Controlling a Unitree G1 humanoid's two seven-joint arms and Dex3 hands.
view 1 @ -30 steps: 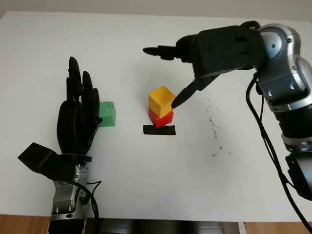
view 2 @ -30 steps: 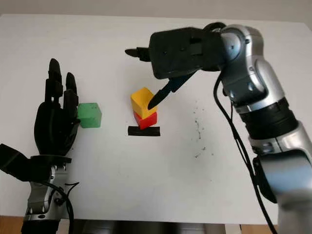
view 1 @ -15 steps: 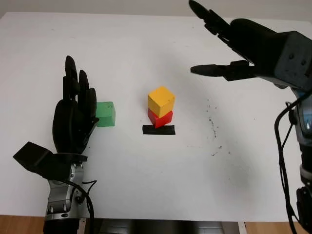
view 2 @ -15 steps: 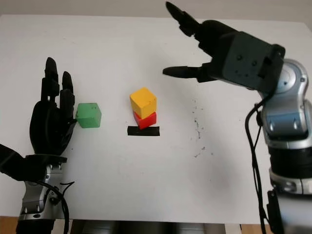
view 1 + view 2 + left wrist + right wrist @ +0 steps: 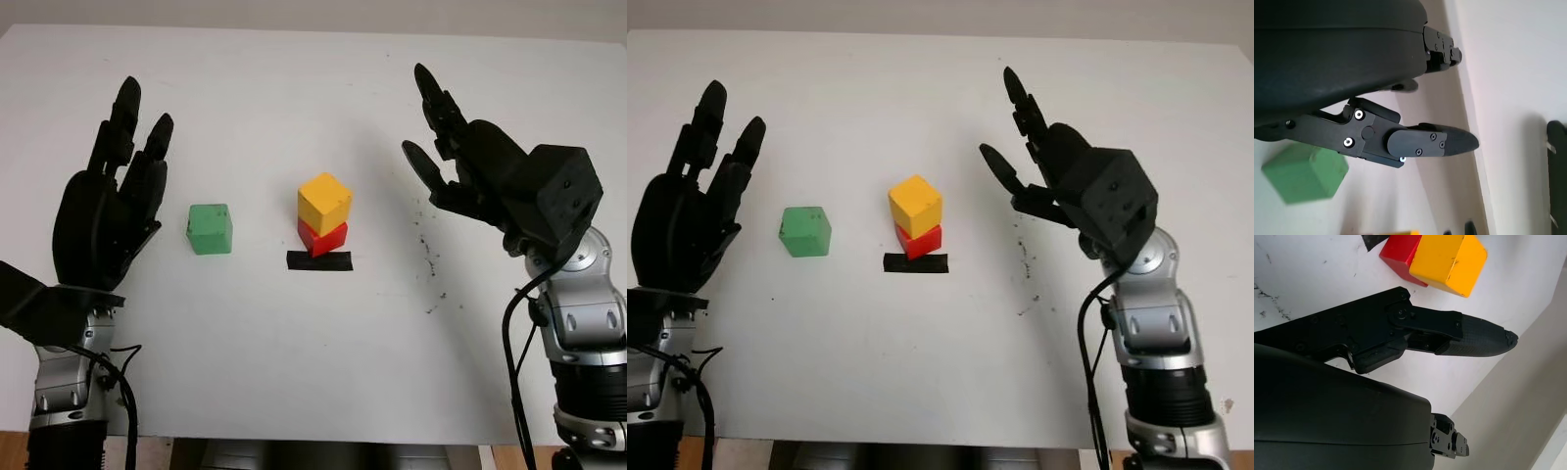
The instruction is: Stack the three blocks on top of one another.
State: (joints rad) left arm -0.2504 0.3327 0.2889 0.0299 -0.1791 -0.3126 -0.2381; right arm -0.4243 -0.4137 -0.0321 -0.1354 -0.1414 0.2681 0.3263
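The white table point(image 5: 294, 372) carries everything, its far edge running along the top of the head views. The left hand point(image 5: 103, 211) is raised over the table's left side, open and holding nothing, just to the left of the green block point(image 5: 210, 228) and apart from it. The right hand point(image 5: 490, 181) is up over the right side, likewise open and empty, well clear of the stack. Near the table's middle the yellow block point(image 5: 324, 202) sits on the red block point(image 5: 323, 237), turned a little askew on it. A strip of black tape point(image 5: 319, 260) lies flat at the stack's near side. Small dark specks point(image 5: 428, 257) mark the surface between stack and right hand. Nothing lies between the green block and the stack.
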